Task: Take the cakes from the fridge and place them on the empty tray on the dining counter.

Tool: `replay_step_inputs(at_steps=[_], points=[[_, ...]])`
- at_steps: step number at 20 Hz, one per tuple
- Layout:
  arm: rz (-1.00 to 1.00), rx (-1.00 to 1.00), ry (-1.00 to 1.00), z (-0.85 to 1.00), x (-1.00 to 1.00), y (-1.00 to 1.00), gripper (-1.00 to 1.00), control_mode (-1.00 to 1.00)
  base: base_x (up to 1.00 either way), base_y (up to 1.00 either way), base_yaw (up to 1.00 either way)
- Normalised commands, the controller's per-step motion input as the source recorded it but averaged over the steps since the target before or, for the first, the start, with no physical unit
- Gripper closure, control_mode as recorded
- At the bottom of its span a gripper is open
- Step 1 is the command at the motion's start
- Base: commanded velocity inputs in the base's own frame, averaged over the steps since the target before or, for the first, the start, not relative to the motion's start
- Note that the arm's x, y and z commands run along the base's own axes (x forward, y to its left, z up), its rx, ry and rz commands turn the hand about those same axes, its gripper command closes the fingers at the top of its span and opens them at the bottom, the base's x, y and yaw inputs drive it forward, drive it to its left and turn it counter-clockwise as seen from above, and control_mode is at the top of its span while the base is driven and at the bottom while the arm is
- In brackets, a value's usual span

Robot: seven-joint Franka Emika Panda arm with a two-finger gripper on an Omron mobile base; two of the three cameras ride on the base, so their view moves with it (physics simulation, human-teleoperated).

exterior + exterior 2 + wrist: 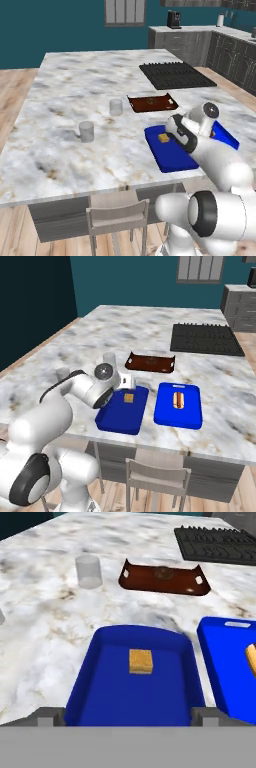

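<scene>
While the gripper [128, 714] hung wide open and empty just above the near end of the deep-blue tray [100, 657], the yellow-orange cake [140, 661] lay flat inside that tray, nearer its far rim, clear of both fingertips [47, 716]. This tray sat on the marbled worktop [75, 85] near its front edge. Just beside it lay a second blue tray [165, 411] holding a hot-dog-like item [177, 400]. Beyond them sat a dark brown tray [162, 579], a black cooktop [205, 338] and two clear glasses [116, 106].
</scene>
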Motion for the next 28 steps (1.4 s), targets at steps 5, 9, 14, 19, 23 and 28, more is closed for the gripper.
replay_step_inputs(at_steps=[5, 9, 14, 19, 23, 28], points=[[-0.08, 0.0, 0.1, 0.43, -0.49, 0.0, -1.0, -1.0, 0.0, 0.0, 0.0], [-0.04, 0.0, -0.25, 0.0, -0.97, 0.0, -1.0, -1.0, 0.0, 0.0, 0.0], [-0.03, 0.0, -0.19, 0.0, -0.87, 0.0, -1.0, -1.0, 0.0, 0.0, 0.0], [0.0, 0.0, -0.34, 0.1, -0.93, 0.0, -1.0, -1.0, 0.0, 0.0, 0.0], [0.0, 0.0, -0.13, 0.5, -0.74, 0.0, -1.0, -1.0, 0.0, 0.0, 0.0], [0.0, -0.01, -0.01, 0.6, -0.38, 0.09, -1.0, -1.0, 0.0, 0.0, 0.0]])
